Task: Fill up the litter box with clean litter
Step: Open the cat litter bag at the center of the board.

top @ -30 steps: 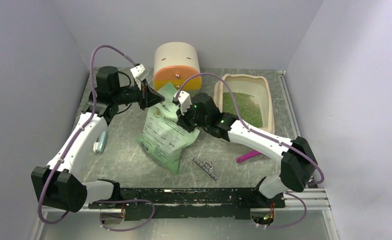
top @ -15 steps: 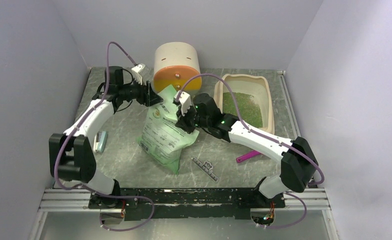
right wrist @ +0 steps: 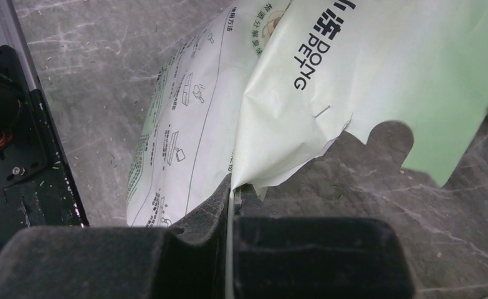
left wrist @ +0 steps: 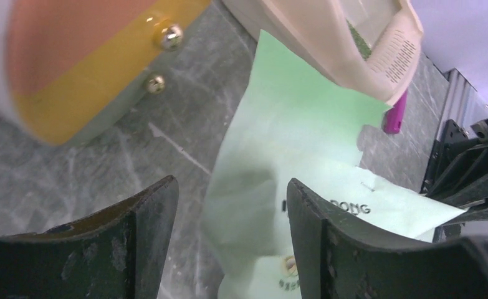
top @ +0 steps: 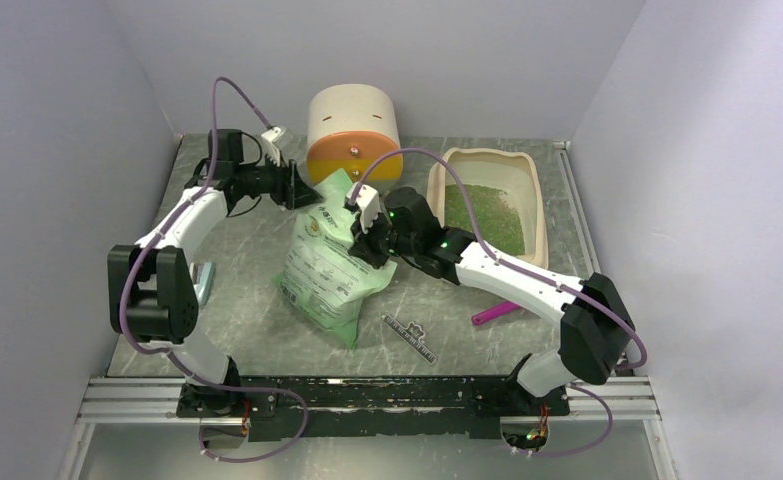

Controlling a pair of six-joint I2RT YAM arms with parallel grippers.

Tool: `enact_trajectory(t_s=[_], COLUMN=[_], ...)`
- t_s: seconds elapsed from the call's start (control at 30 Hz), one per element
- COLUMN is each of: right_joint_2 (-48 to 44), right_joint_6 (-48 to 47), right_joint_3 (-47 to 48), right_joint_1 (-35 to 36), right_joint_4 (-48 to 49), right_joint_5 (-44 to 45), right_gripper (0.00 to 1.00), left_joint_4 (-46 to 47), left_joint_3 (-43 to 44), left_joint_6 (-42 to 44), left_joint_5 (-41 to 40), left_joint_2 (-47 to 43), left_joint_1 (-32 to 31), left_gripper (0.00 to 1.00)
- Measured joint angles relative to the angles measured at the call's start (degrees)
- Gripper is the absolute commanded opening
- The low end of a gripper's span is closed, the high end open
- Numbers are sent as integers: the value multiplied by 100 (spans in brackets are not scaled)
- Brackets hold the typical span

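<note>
The beige litter box (top: 487, 154) stands at the back right with a layer of light-green clean litter (top: 487, 215) inside. A green printed bag (top: 332, 270) lies in the middle of the table, its top raised. My right gripper (top: 362, 240) is shut on the bag's right top edge; the wrist view shows the thin edge pinched in my gripper (right wrist: 232, 190) and the bag (right wrist: 366, 75) beyond it. My left gripper (top: 302, 190) stands open just left of the bag's top corner. In its own view the left gripper (left wrist: 230, 187) frames the bag (left wrist: 291, 124) without touching it.
A round beige-and-orange drawer unit (top: 354, 135) stands behind the bag. A magenta scoop (top: 495, 313) lies partly under my right arm. A black strip (top: 409, 337) lies near the front, and a small pale object (top: 202, 283) lies by my left arm. Walls close in on three sides.
My left gripper has opened and let go of the bag's top corner. The left arm's elbow has swung up and back. The right gripper has kept its hold.
</note>
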Motion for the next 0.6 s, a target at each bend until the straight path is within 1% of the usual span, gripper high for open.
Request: enact_trajectory(t_s=[0.17,0.27,0.33,0.47,0.5,0.53,0.6], right_joint_2=[2,9,17,22,22,22,22], right_joint_6=[17,44,57,68,76,81,85], right_joint_3=[0,0,0,0,0,0,0], right_joint_1=[4,28,61,111,120,125,142], right_joint_4=[26,55,68,83,85,85,85], right_joint_5=[-57,-94,-114,-114,-114,-116,-125], right_gripper=[0,0,0,0,0,0,0], left_joint_4=[-136,-92,-24,13,-98,-249,-612], left_joint_3=[-138,-350,-522,-660,-621,-566,-426], left_joint_6=[7,-22,-72,0,131,284,619], left_joint_5=[-376,-402,-245,417,573,688,903], left_joint_2=[-201,-365,-411,-286,-227,-173,-85], left_joint_1=[262,289,284,249,243,232,208], left_gripper=[69,68,67,65,63,58,47])
